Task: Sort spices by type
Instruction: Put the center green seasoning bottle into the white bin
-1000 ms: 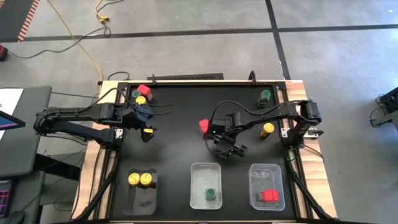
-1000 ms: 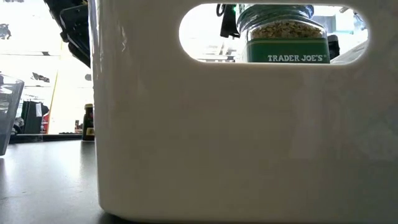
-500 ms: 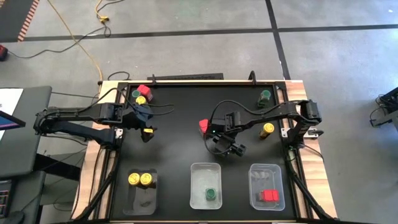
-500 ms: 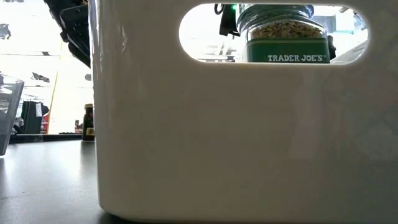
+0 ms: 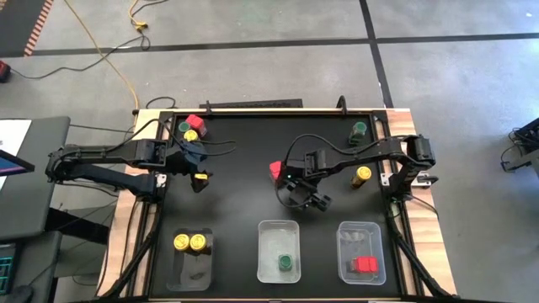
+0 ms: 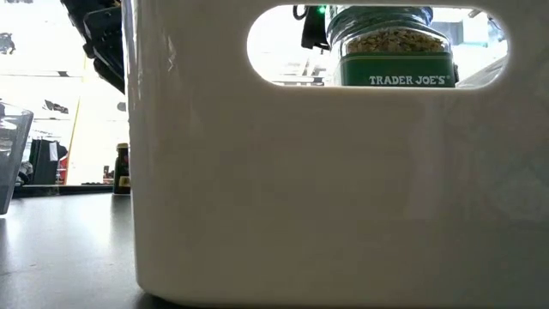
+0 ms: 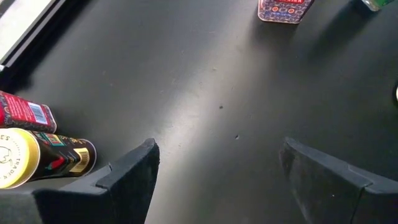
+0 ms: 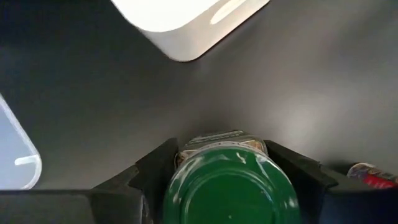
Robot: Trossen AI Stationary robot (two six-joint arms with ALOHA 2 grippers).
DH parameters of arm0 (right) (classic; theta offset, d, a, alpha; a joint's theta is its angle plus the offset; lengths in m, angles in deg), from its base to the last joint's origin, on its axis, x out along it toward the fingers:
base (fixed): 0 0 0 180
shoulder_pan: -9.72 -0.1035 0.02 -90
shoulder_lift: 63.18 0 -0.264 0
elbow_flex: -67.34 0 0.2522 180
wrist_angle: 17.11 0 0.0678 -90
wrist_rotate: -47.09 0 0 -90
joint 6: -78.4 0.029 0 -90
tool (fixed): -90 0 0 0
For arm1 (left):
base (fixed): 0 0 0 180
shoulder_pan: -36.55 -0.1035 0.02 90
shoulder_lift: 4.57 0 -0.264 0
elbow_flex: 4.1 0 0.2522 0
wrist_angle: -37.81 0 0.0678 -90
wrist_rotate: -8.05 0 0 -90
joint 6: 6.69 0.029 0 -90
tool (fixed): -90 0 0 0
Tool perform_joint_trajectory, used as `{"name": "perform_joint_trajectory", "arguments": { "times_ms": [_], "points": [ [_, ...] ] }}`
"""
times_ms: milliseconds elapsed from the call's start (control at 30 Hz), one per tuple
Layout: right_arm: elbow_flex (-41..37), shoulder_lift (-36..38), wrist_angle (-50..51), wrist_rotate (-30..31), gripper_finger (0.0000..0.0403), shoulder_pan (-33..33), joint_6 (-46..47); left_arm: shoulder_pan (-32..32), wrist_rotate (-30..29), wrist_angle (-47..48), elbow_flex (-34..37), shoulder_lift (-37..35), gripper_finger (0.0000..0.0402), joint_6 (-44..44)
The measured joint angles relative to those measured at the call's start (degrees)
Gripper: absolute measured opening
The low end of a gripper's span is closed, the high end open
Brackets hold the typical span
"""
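High view: your right gripper hangs over mid-bench, just far of the middle tray, which already holds one green-lidded jar. The red-lidded jar lies just left of the arm, so a careless swing could clip it.
Low view: the tray's white wall fills the picture. Through its handle slot you see the jar already inside; the carried one isn't visible here.
Left wrist view: your left gripper waits with jaws spread and empty over bare bench, near a yellow-lidded jar standing upright.
Right wrist view: the jaws are closed on the carried green jar. The grip sits up near the lid, so the jar could tilt or slip during the move. Release too soon and it may strike the tray rim or the jar inside.
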Motion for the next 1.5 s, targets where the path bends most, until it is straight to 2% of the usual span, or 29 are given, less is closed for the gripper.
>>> {"name": "perform_joint_trajectory", "arguments": {
  "times_ms": [500, 600, 933, 1033, 1167, 1333, 1500],
  "points": [
    [0.0, 0.0, -0.9, 2.9, 0.0256, 0.6, 2.5, 0.0, 0.0, 0.0, 0.0, 0.0, 0.032, -1.6],
    [0.0, 0.1, -1.0, 2.9, 0.0276, 0.7, 4.5, 0.0, 0.0, 0.0, 0.0, 0.0, 0.032, -1.1],
    [1.9, 0.1, 0.7, 2.9, 0.0385, 1.5, 3.4, 0.0, 0.0, 0.0, 0.0, 0.0, 0.032, -0.5],
    [4.5, 0.1, 3.2, 3.3, 0.0397, 1.8, 4.0, 0.0, 0.0, 0.0, 0.0, 0.0, 0.032, -0.3],
    [8.6, 0.1, 7.3, 4.6, 0.039, 1.8, 6.5, 0.0, -0.1, 0.0, 0.0, 0.0, 0.032, 2.0],
    [12.9, 0.1, 14.2, 5.4, 0.0387, 2.5, 13.7, 0.0, -0.1, 0.0, 0.0, 0.0, 0.032, 4.8],
    [14.6, 0.1, 18.2, 5.4, 0.0387, 6.5, 37.2, 0.0, -0.1, 0.1, 0.0, 0.0, 0.032, 6.4]
  ]
}}
